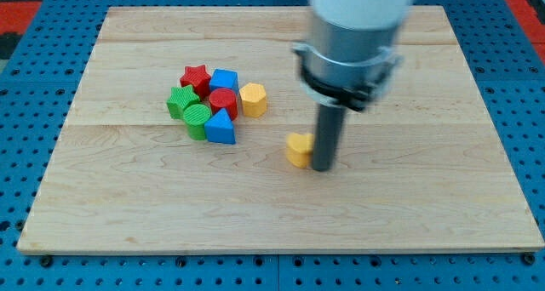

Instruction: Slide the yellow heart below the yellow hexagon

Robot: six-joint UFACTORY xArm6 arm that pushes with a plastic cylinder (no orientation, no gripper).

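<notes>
The yellow heart (298, 149) lies near the middle of the wooden board, below and to the right of the block cluster. The yellow hexagon (253, 99) sits at the right edge of that cluster. My tip (324, 167) rests on the board right beside the heart, on its right side, touching or almost touching it. The heart is to the lower right of the hexagon, about a block's width and a half away.
The cluster at the view's left holds a red star (195, 77), a blue cube (224, 80), a red cylinder (223, 101), a green star (180, 100), a green cylinder (197, 117) and a blue triangle (220, 128). The arm's grey body (351, 44) hangs over the upper middle.
</notes>
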